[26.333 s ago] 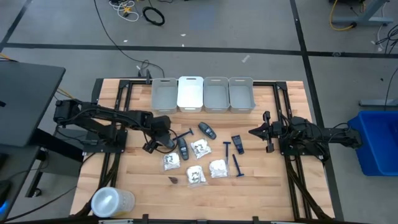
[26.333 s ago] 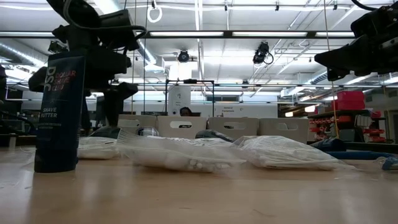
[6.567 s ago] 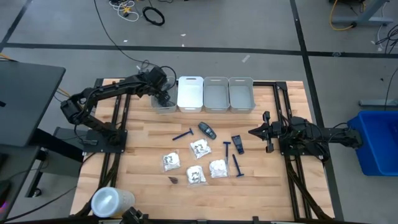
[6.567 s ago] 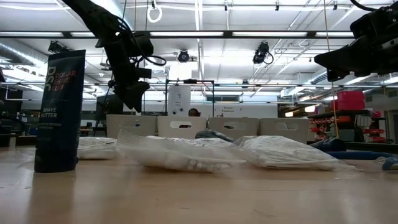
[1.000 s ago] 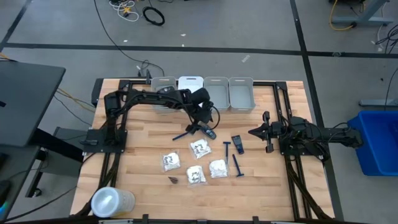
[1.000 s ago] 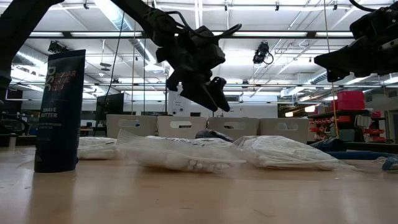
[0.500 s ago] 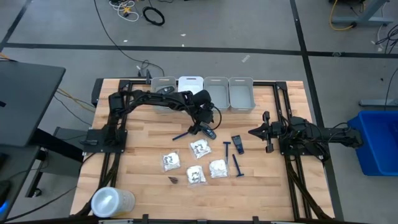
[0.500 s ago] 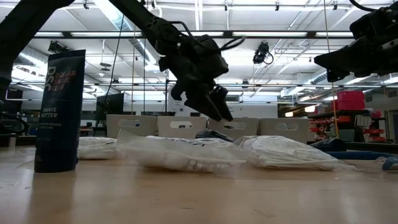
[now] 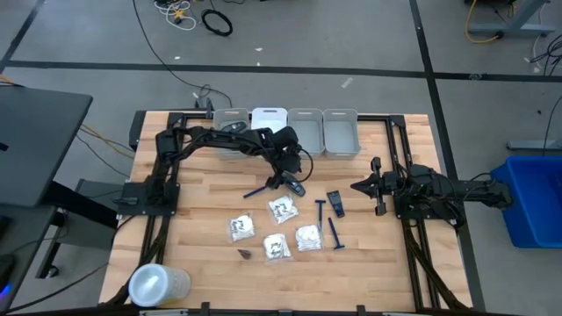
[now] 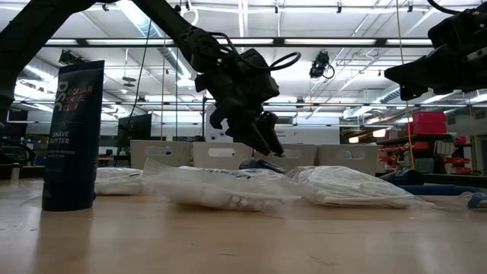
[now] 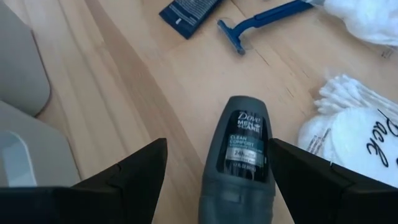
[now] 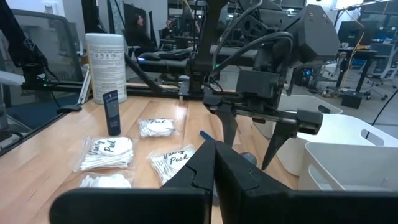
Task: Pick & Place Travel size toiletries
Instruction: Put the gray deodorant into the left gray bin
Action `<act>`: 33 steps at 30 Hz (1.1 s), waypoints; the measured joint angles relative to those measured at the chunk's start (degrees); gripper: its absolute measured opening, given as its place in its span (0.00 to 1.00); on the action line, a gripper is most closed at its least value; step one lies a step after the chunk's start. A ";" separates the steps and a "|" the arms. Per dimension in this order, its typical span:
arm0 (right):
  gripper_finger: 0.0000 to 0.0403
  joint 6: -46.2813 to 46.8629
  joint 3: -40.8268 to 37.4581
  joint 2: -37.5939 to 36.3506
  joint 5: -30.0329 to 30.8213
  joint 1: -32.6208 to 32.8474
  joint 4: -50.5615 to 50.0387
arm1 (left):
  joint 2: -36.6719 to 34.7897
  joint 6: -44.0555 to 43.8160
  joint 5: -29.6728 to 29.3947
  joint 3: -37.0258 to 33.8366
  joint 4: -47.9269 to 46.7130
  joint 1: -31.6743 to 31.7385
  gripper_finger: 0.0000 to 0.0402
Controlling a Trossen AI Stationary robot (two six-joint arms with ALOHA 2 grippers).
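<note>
Deodorant (image 11: 244, 149), dark smooth oval case, lies flat on pale wood-grain table (image 11: 143, 93) between my left gripper's (image 11: 214, 171) spread fingers, untouched. Crinkly white packets (image 11: 351, 134) beside. Right gripper (image 12: 214, 165) pressed together, well apart.

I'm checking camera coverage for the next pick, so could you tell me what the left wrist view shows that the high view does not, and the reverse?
Only the left wrist view shows the label print on the dark deodorant case lying between the open left gripper fingers. Only the high view shows the four bins, the waiting right gripper, shut, and the white canister. Both show that case, a blue razor and the white packets.
</note>
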 joint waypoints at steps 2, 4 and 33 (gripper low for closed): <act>0.03 0.01 0.01 0.00 0.00 -0.02 -0.01 | 0.00 0.00 0.00 0.00 0.09 0.00 0.70; 0.03 0.02 0.01 0.00 0.00 -0.02 0.01 | 0.00 0.03 -0.16 0.00 -0.10 0.00 0.70; 0.03 -0.01 -0.01 0.04 -0.02 -0.01 0.01 | 1.88 2.52 -4.30 0.00 -5.09 -0.66 0.64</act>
